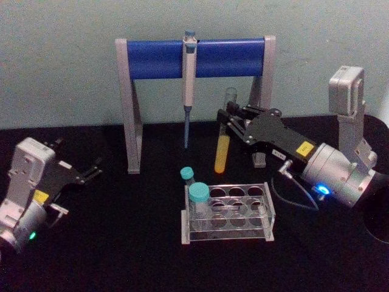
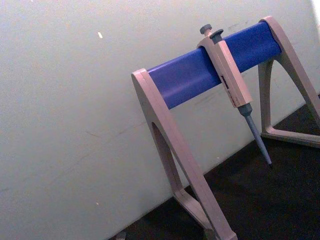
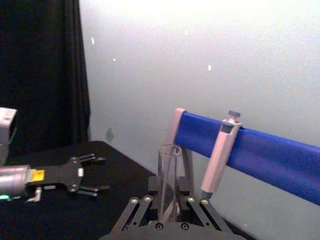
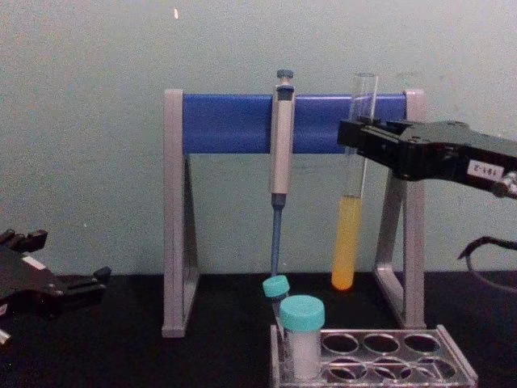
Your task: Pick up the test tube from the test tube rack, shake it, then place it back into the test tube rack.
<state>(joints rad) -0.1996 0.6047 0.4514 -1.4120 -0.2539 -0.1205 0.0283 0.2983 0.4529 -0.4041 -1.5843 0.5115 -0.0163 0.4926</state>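
Gripping the slim clear glass test tube [image 1: 223,152] of yellow-orange liquid, the right gripper [image 1: 230,121] fingers hold it behind the low clear plastic rack [image 1: 228,234]. Shaking appears due next. The left gripper [image 1: 94,170] sits parked well aside, fingers spread.

Diffuse, even light falls on the pale wall [image 1: 61,61] behind the pipette stand [image 1: 158,59], and the stand's legs cast no hard-edged shadow. In front of the stand, the black worktop [image 1: 121,255] absorbs the light and stays uniformly dark. The stand's blue bar carries a soft sheen. The yellow liquid in the test tube [image 1: 222,152] appears bright against the wall, and the test tube rack [image 1: 237,231] shows pale glints along its edges. In the right wrist view the wall above the stand washes out towards white, while the curtain [image 3: 40,75] beside it is almost black. A green lamp [image 1: 31,234] and a blue lamp [image 1: 322,190] glow on the arms.
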